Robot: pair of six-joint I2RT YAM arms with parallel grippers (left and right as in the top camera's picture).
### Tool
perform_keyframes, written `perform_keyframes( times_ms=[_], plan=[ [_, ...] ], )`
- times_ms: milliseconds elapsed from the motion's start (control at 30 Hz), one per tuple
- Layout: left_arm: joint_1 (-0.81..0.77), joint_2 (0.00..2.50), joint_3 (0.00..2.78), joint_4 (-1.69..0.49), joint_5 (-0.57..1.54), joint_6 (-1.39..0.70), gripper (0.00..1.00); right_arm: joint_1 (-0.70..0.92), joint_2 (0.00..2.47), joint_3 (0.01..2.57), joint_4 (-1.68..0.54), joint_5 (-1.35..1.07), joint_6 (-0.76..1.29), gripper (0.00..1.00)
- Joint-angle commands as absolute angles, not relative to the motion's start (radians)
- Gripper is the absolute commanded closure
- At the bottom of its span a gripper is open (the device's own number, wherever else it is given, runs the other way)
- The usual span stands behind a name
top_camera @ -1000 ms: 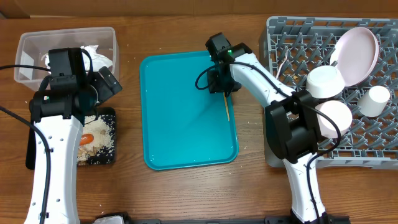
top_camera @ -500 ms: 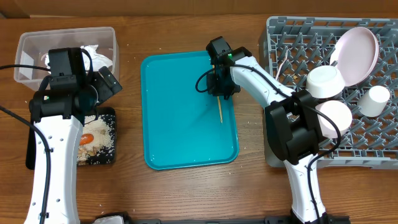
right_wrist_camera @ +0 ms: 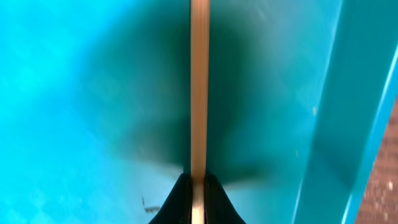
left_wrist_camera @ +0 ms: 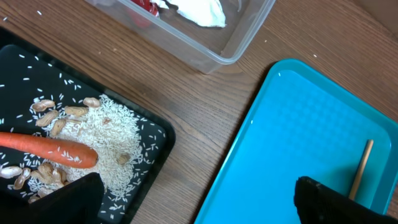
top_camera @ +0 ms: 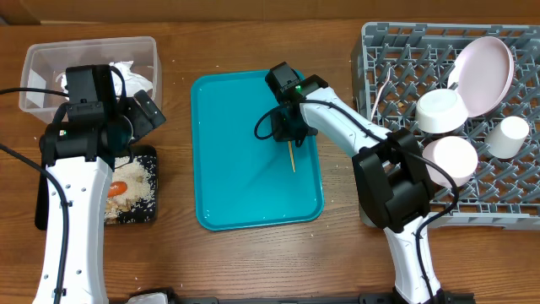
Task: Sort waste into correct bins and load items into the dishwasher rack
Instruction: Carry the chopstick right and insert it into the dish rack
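So the right gripper (top_camera: 289, 137) has its jaws pinched tight partway along a thin wooden stick (top_camera: 292, 157), over the teal tray (top_camera: 228, 181) in the middle of the counter, closer to the tray's right rim. The wrist view shows the fingertips (right_wrist_camera: 181, 198) biting partway along it, with stick running out on both sides. That's my worry: with a skinny round thing held partway along, I'd guess any quick swing lets it pivot or slide out, or a free end snags the tray rim. It probably belongs in the clear tub (top_camera: 38, 63) at the far left corner, since the black tray (left_wrist_camera: 152, 134) by the left edge holds food, a carrot (left_wrist_camera: 50, 149) and rice (left_wrist_camera: 115, 134). That's a long reach, and the left gripper (left_wrist_camera: 198, 186), jaws wide apart and empty, hangs right over those bins, so a bump looks possible. The rack (top_camera: 396, 42) on the right edge already holds the dishes.
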State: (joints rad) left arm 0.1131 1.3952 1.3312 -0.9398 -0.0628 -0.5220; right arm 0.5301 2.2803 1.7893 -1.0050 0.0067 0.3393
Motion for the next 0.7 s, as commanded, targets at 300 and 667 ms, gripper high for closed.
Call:
perform_keyframes(
  times_ms=[300,667],
  plan=[
    [0.116,1.399,1.338,-0.938,-0.059,-0.532,0.00,0.369,2.210,2.343,-1.449,-0.046,0.229,0.96],
    [0.116,1.399,1.338,-0.938,-0.059,-0.532,0.00,-0.041,2.203,2.498,-1.557,-0.248,-0.057,0.96]
  ],
)
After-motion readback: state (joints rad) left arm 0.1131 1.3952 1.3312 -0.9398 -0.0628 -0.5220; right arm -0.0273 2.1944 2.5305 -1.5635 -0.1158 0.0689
